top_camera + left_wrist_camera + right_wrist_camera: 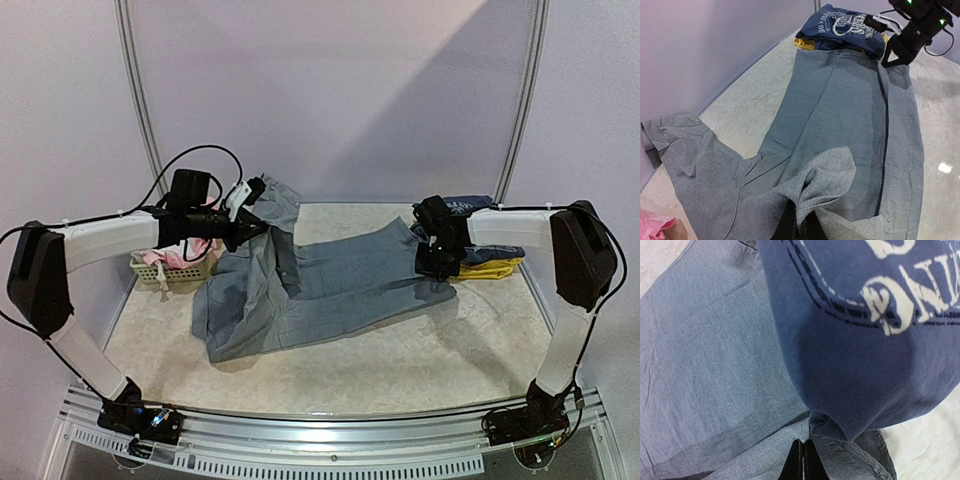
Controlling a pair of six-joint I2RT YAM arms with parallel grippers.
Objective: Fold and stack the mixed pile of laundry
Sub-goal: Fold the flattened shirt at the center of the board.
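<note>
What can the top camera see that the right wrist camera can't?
Only the top camera shows the left arm and right arm, the little basket holding pink clothes, and a yellow garment. Only the right wrist camera shows its own fingers pinched shut at a grey hem, and the white print up close. Both show the grey shirt and the navy tee.
</note>
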